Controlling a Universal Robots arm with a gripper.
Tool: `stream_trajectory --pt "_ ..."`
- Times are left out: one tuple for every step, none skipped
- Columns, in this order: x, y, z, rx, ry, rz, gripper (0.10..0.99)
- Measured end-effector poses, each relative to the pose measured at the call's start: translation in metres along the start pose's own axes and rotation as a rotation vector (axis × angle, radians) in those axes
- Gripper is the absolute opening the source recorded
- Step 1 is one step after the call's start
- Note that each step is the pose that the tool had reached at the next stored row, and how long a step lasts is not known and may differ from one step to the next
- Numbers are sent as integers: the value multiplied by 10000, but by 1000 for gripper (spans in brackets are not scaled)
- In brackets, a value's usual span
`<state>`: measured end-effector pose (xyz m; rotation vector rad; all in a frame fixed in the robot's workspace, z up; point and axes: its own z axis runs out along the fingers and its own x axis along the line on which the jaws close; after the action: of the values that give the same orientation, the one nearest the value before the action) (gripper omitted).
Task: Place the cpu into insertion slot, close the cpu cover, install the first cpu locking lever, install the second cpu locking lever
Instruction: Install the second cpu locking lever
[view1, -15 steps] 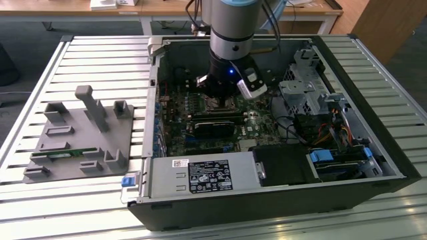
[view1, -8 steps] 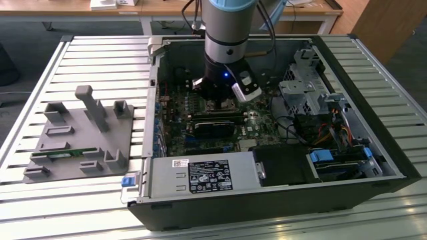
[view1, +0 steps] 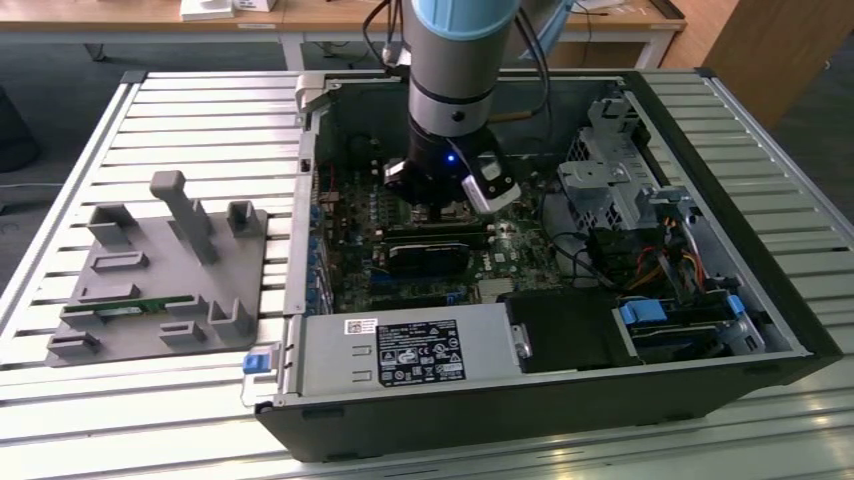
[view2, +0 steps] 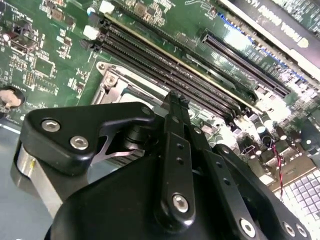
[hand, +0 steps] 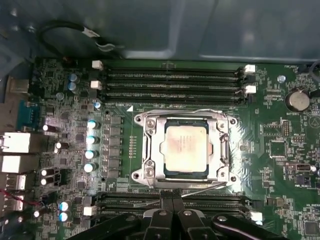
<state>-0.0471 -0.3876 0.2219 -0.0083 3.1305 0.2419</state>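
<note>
Hanging low inside the open computer case (view1: 561, 300), your claw (hand: 172, 200) sits clenched, its two black fingertips pressed together with nothing between them. In the first wrist view those tips hover at the edge of the socket, just beside the thin wire lever (hand: 200, 186) that runs along that side. The cpu (hand: 186, 149) already lies flat in the insertion slot (hand: 165, 172), its dull metal top showing through the cut-out of the cpu cover (hand: 150, 150), which is folded down around it. Long black memory slots (hand: 172, 82) hem the socket on two opposite sides, leaving you narrow room there. In the exterior view, the case rests on a slatted surface (view1: 134, 400), with a grey fixture block (view1: 160, 270) well apart on the exterior view's left.
</note>
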Motion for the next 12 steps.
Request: stream_trajectory --pt "2 -13 -2 -51 -1 1 106" --pt "7 -26 -3 -91 -2 3 106" --pt "13 -41 -6 -126 -2 4 106" --pt "23 -55 -8 -157 -2 5 106" --pt "37 -67 -10 -185 -2 4 106" --pt "55 -78 -11 -216 -2 4 106" --pt "74 -86 -11 -242 -3 4 106" --pt "92 -92 -11 -267 -3 3 106" --pt "108 -95 -9 -289 -2 4 106" --pt "123 -100 21 -331 -4 4 106" --pt "124 -103 37 -337 -3 3 106" --pt "125 -106 54 -342 -2 2 106"
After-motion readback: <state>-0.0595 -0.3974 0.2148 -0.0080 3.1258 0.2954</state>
